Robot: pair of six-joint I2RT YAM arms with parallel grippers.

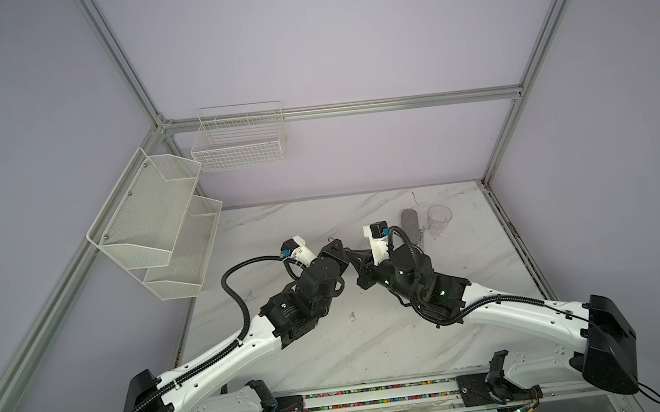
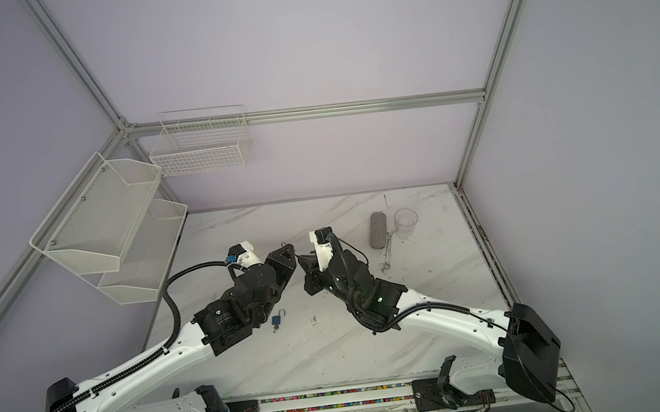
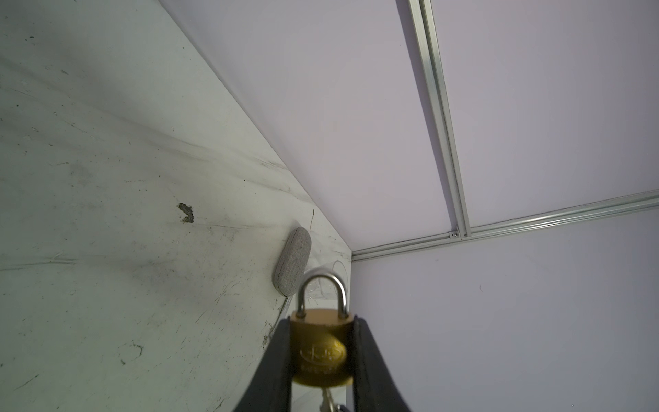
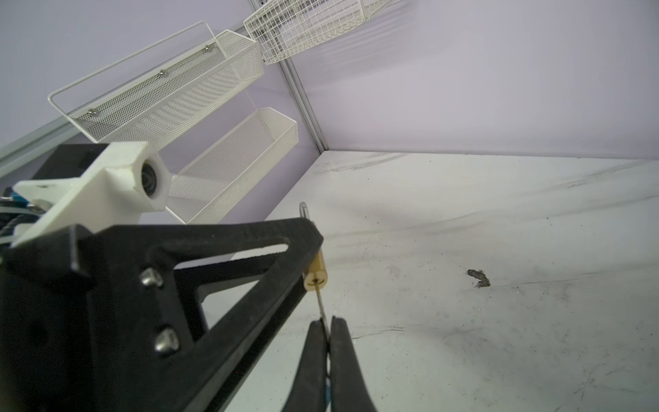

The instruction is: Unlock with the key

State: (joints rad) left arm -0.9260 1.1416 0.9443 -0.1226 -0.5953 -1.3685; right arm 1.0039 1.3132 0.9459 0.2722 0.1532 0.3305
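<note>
The left gripper (image 3: pixel 322 323) squeezes a gold padlock (image 3: pixel 322 356) by its 2 sides. It holds it up in the air over the middle of the table (image 2: pixel 375 336). The lock's silver loop (image 3: pixel 322 285) is shut, with both legs down in the body. The right gripper (image 4: pixel 327 323) has its fingers pinched almost together on a thin key (image 4: pixel 321 303). The key's tip sits at the keyhole in the bottom of the lock. How deep it goes in, I cannot tell.

Here is what could go wrong. The key is thin and the fingers grip only its end. If the right gripper turns before the key is all the way in, the key may slip, twist in the fingers or bend. If the 2 arms are not lined up, the key may jam. A stiff lock could also spin between the left fingers. If either grip slips, the lock or key drops to the table.

There is little room where the 2 grippers meet, tip to tip. The right fingers are just beside a black left finger. A blue padlock (image 2: pixel 277 320) lies on the table near the left arm. A grey case (image 2: pixel 378 230), a clear cup (image 2: pixel 406 220) and a wrench (image 2: pixel 387 253) sit at the back right, well apart. The white baskets (image 2: pixel 104 222) on the left wall are far off too. The front of the table is open.
</note>
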